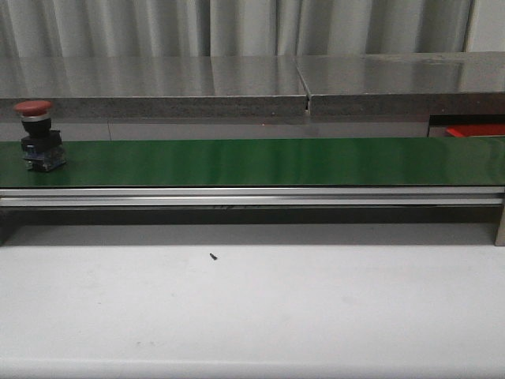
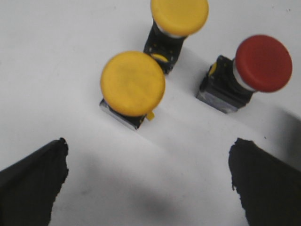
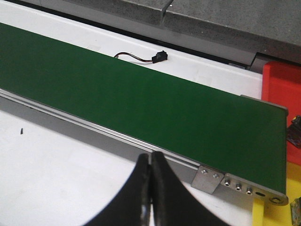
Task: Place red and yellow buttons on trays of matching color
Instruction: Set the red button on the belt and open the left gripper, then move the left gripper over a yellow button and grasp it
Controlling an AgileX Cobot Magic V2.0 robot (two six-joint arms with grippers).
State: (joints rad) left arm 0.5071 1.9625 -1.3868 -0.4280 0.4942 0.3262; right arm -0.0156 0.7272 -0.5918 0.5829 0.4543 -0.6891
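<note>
A red button (image 1: 33, 109) on a dark base stands at the far left end of the green belt (image 1: 276, 162). In the left wrist view, two yellow buttons (image 2: 133, 83) (image 2: 179, 16) and a red button (image 2: 263, 62) stand on a white surface. My left gripper (image 2: 148, 143) is open just short of them, holding nothing. My right gripper (image 3: 150, 157) is shut and empty, held high, well short of the belt. A red tray (image 3: 282, 84) (image 1: 477, 130) lies past the belt's right end, with a yellow tray (image 3: 268, 214) nearer. Neither gripper shows in the front view.
A grey stone shelf (image 1: 158, 87) runs behind the belt. A cable with a black connector (image 3: 160, 56) lies on the white strip beyond the belt. A tiny black screw (image 1: 214, 255) lies on the white table in front. Dark objects (image 3: 295, 133) sit at the trays' edge.
</note>
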